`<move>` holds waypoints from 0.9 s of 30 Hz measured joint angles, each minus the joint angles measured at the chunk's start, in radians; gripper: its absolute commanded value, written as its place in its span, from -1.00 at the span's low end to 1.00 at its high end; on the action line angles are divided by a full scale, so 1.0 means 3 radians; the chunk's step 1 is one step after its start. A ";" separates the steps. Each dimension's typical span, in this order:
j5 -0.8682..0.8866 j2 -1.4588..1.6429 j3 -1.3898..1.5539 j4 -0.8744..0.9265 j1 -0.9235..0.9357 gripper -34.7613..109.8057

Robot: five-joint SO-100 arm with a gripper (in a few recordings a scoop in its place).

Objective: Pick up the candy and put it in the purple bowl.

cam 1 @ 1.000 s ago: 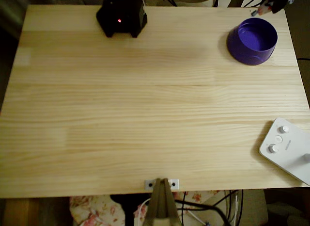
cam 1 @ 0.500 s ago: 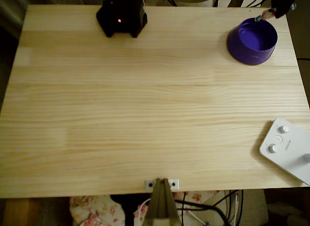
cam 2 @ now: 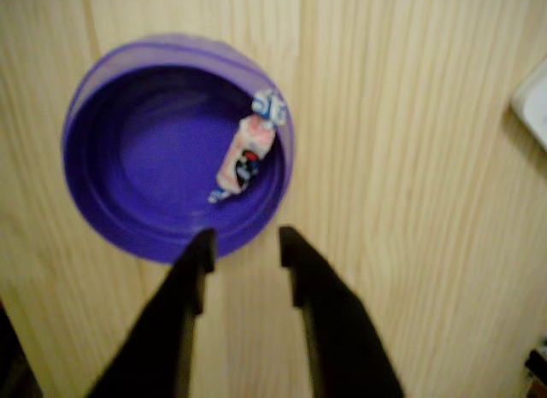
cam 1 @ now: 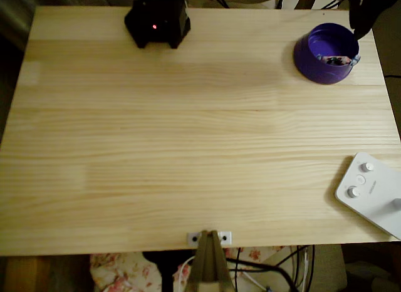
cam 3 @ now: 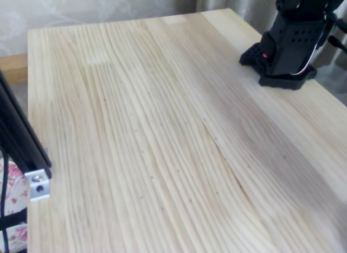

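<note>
The purple bowl point(cam 1: 311, 61) stands at the table's back right corner in the overhead view. The candy point(cam 1: 336, 59) lies inside it near the right wall. In the wrist view the candy point(cam 2: 245, 155) rests loose against the bowl's point(cam 2: 128, 159) inner right side, its twisted ends pointing up and down. My gripper point(cam 2: 246, 244) hovers above the bowl's far right rim, open, with nothing between its dark fingers point(cam 2: 192, 278). From overhead, the dark arm point(cam 1: 362, 13) reaches in over the far right corner beside the bowl.
A white device with round knobs point(cam 1: 374, 193) lies at the front right edge; its corner point(cam 2: 534, 108) shows in the wrist view. The black arm base point(cam 1: 158, 19) point(cam 3: 284, 44) stands at the back. A metal bracket point(cam 3: 37, 185) sits on the near edge.
The candy, held over the bowl's far rim before, has been let go and now lies inside the bowl. The arm has shifted slightly at the corner.
</note>
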 measured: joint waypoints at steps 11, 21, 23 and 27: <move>0.0010 0.0020 0.0000 0.0118 0.0051 -0.44; -0.0230 0.0486 0.0271 0.0399 0.0353 -0.49; -0.0297 0.0654 0.0440 0.0409 0.0445 -0.52; -0.0378 0.1033 0.0874 0.0491 0.0711 -0.53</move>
